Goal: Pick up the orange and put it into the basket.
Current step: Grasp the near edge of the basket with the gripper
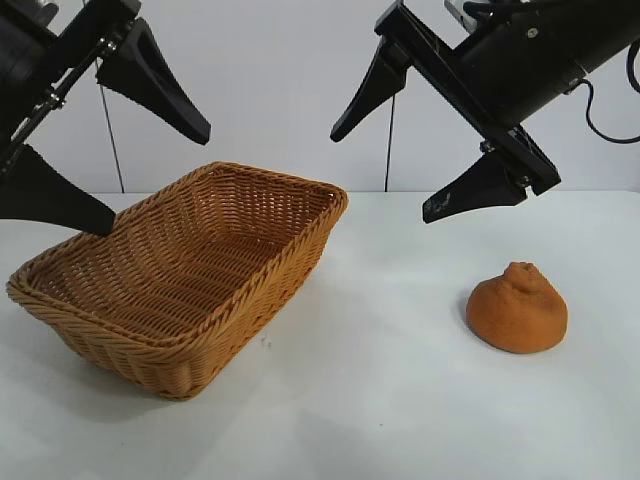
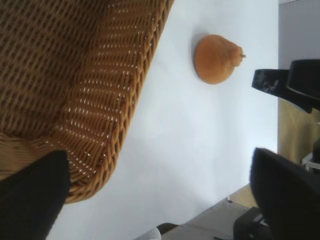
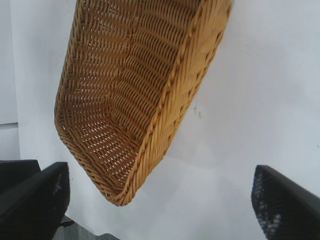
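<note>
The orange point(image 1: 517, 308), a dull orange-brown lump with a knobby top, rests on the white table at the right, apart from the basket. In the left wrist view the orange point(image 2: 216, 58) lies beyond the basket's rim point(image 2: 135, 85). The woven tan basket point(image 1: 262, 298) stands at the left, with nothing inside it. My left gripper point(image 1: 157, 180) hangs open above the basket's left end. My right gripper point(image 1: 381, 177) hangs open in the air above the table between basket and orange, holding nothing. The right wrist view shows the basket point(image 3: 175, 100) but not the orange.
The white table point(image 1: 390, 400) stretches bare between the basket and the orange and toward the front. A white wall stands behind. In the left wrist view the table's edge point(image 2: 210, 220) and a finger of the right gripper point(image 2: 280, 82) show.
</note>
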